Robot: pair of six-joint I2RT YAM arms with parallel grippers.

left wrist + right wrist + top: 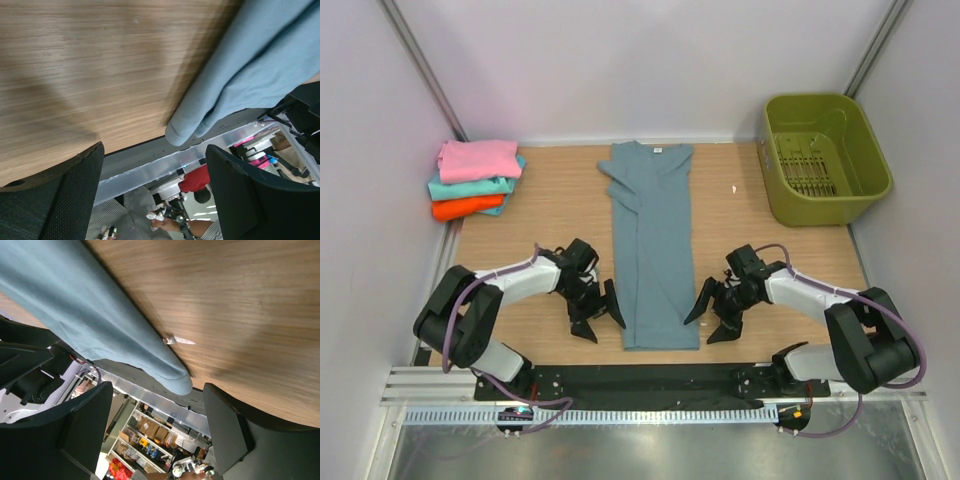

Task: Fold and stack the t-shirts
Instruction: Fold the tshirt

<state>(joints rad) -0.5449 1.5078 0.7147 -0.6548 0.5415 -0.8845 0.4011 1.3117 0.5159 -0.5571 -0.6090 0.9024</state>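
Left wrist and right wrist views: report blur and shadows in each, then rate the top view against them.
Left wrist: the grain of the table is streaked by blur, the edge of the slate blue-grey t-shirt is soft, a broad shadow lies at left. Right wrist: grain smeared too, hem corner clearer, shadow at lower right. Top external: sharp, evenly lit, faint shadows only.

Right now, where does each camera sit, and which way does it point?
Top external: above and behind the arms, looking down on the table, both arms, the blue-grey t-shirt.
Left wrist: on the left arm, facing the shirt's near corner between the left gripper's open fingers.
Right wrist: on the right arm, facing that hem's other corner, right gripper open.
Shared: both wrist views show the same shirt hem.
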